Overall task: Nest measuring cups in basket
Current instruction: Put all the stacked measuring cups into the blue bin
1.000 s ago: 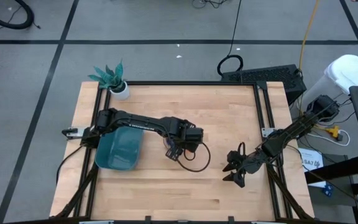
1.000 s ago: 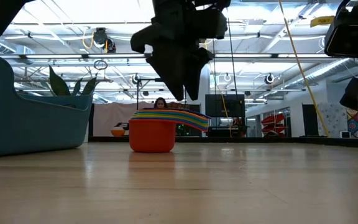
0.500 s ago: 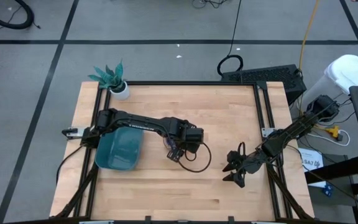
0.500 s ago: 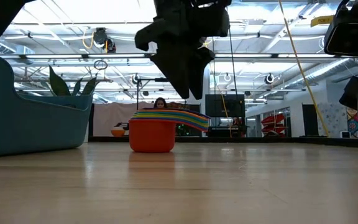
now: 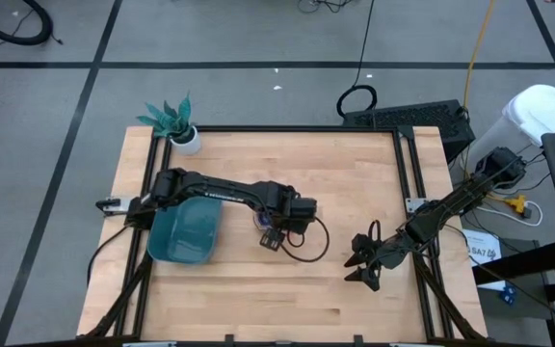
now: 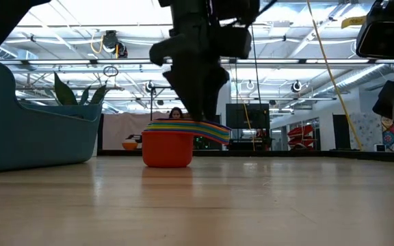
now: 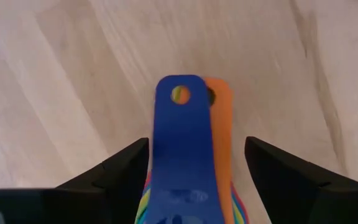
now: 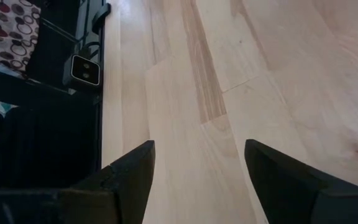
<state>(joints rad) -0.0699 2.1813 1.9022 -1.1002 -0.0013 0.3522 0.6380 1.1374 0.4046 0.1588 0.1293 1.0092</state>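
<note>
Left wrist view shows the measuring cups (image 7: 188, 155) stacked one inside another, their flat handles fanned: a glossy dark blue handle with a round hanging hole on top, an orange one peeking out beside it, and slivers of yellow, green and red below. The left gripper (image 7: 194, 171) straddles that handle stack with its dark fingers spread wide on either side, gripping nothing.

The low view adds what the wrist camera cannot: the stack (image 6: 176, 143) sits on the table in a squat red bowl, the coloured handles layered like a rainbow above its rim, with the left gripper (image 6: 197, 102) directly over it. The basket (image 6: 33, 130), a smooth dark teal tub with rounded walls, stands well apart at that view's left edge.

In the high view the basket (image 5: 185, 231) lies on the pale wooden table (image 5: 355, 173), beside the left arm. The right gripper (image 5: 362, 265) waits near the table's right edge, fingers wide, empty. Little writing is legible.
</note>
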